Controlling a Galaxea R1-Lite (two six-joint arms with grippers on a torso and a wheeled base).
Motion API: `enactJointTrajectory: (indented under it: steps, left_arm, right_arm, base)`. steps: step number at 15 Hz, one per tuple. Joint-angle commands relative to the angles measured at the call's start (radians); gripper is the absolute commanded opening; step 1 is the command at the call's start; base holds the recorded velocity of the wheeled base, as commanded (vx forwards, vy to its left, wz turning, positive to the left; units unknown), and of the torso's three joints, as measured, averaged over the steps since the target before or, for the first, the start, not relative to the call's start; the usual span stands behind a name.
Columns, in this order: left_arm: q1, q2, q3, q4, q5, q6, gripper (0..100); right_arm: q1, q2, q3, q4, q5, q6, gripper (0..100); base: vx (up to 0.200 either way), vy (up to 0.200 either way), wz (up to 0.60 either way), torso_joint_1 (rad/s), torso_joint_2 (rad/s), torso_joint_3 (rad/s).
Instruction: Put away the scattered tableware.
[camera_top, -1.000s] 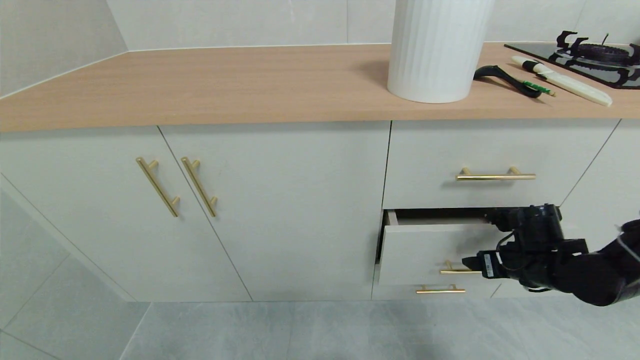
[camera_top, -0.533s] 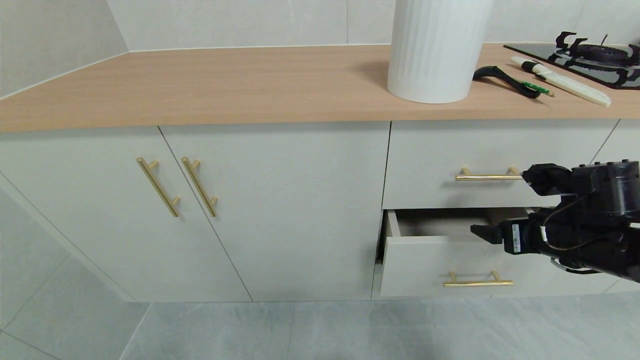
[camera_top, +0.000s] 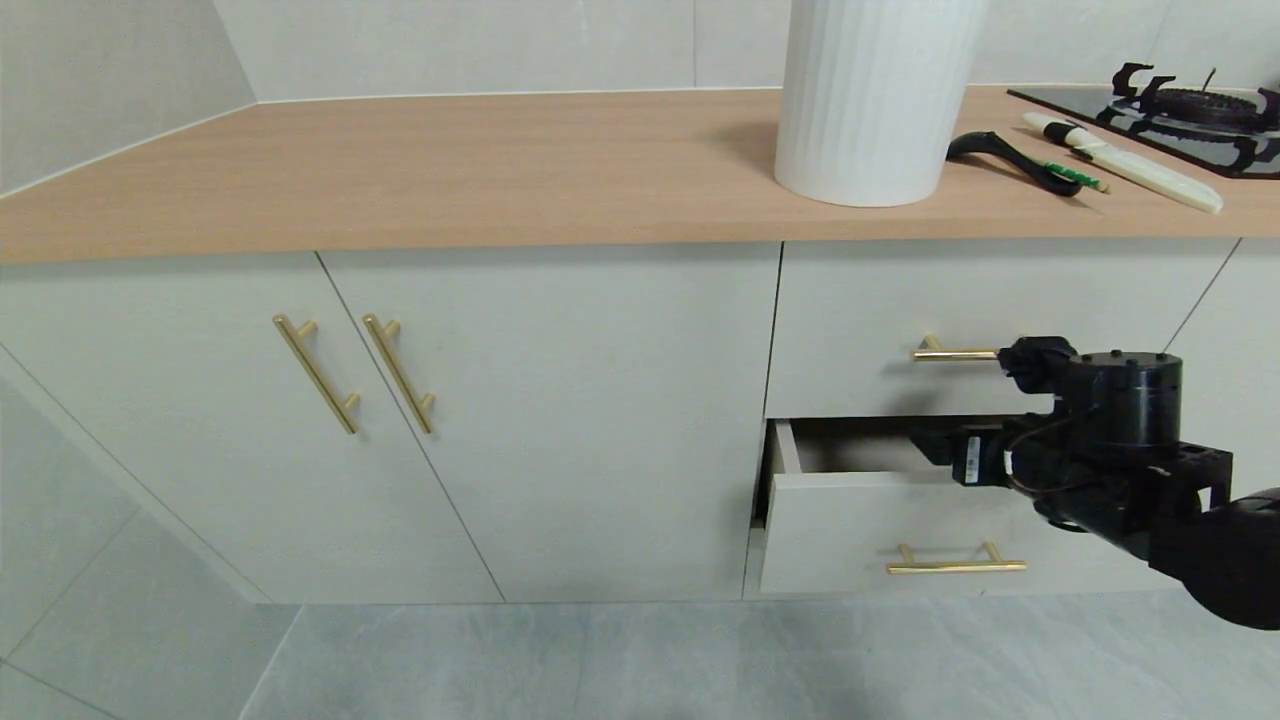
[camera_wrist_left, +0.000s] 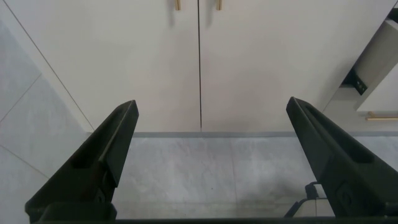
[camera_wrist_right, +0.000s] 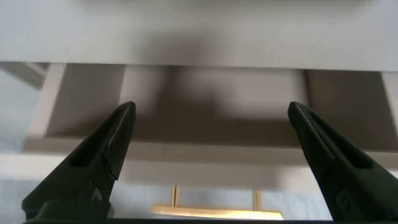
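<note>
The right gripper hangs wide and empty before the part-open drawer, so I'd say opening isn't done yet and next it must lower to the drawer's front edge, not rise to the countertop, where the black ladle and white knife lie.

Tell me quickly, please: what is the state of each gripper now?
Left gripper: open, holding nothing.
Right gripper: open, empty, facing the open drawer.

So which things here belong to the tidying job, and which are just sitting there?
Job: black utensil, cream knife, open drawer, right gripper.
Just there: white ribbed container, stove burner, cabinet doors.
</note>
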Motion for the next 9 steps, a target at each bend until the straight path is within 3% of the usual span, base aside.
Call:
enactJointTrajectory:
  steps: [1,9]
  left_arm:
    - [0.000,0.001,0.000,0.000,0.000,0.000,100]
    - [0.000,0.001,0.000,0.000,0.000,0.000,100]
  right_arm:
    - [0.005,0.101,0.020,-0.055,-0.009,-0.001,100]
    - [0.005,0.070,0.038,-0.035,-0.016,-0.008,100]
  base:
    - [0.000,0.000,0.00,0.000,0.00,0.000]
    - [0.000,0.000,0.00,0.000,0.00,0.000]
